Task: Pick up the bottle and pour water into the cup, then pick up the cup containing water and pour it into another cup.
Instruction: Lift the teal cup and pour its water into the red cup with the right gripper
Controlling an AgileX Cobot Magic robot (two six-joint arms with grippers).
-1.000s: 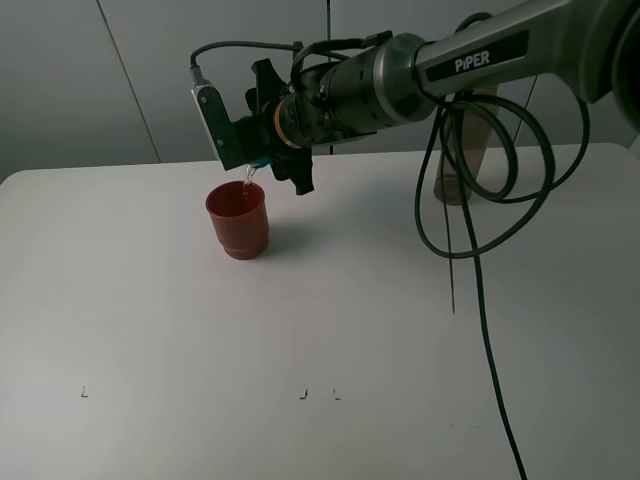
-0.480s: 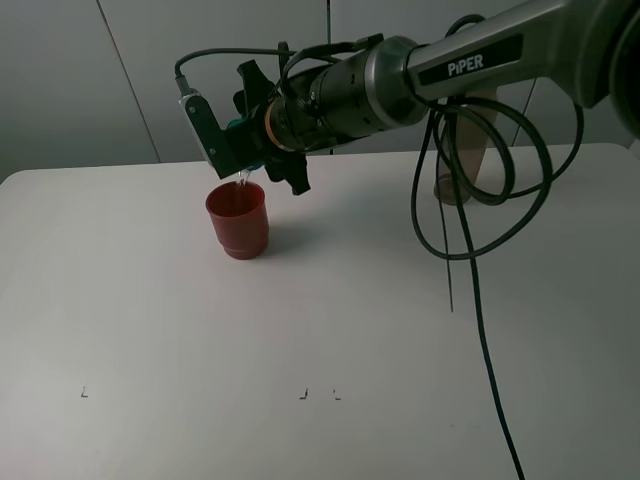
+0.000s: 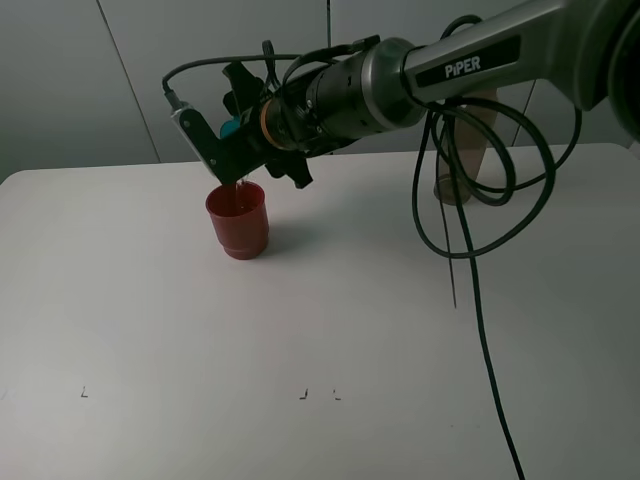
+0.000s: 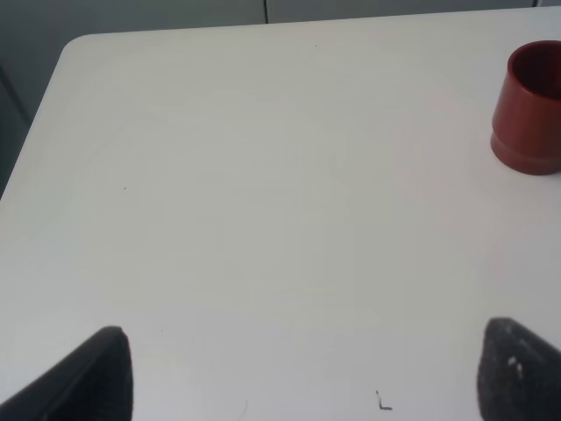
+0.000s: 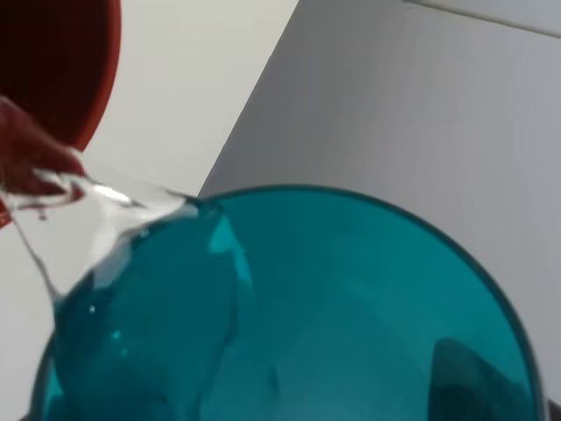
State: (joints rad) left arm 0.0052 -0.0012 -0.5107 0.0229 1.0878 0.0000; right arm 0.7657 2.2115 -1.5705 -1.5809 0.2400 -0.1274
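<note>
A: The right tool point(image 3: 232, 140) sits in the upper left of the high view, clamped on the teal cup point(image 3: 231, 127), tipped hard over the red cup point(image 3: 238, 219). A thin stream is running off the teal lip.

B: In the right wrist view the teal cup point(image 5: 298, 307) fills the lower frame, water sliding off its rim toward the red cup point(image 5: 53, 79) at upper left. The stream lands near the red rim, not dead centre. That's the risk, I'd say: roll further or drift sideways and water goes onto the desk point(image 3: 330, 330).

A: And the rim hangs just above the red cup. Drop a touch and it could knock the cup over, I reckon.

B: The bottle point(image 3: 468, 150)?

A: Upper right of the high view, upright on the desk behind the cables, well apart from the pour.

B: Left tool point(image 4: 298, 373)?

A: Spread wide and empty at the bottom of its own wrist view, with the red cup point(image 4: 529, 110) at upper right.

B: Compared with a second ago?

A: The wrist has rolled further, the tool has shifted a little left and up in the high view, and the stream looks thinner. The red cup hasn't budged.
</note>
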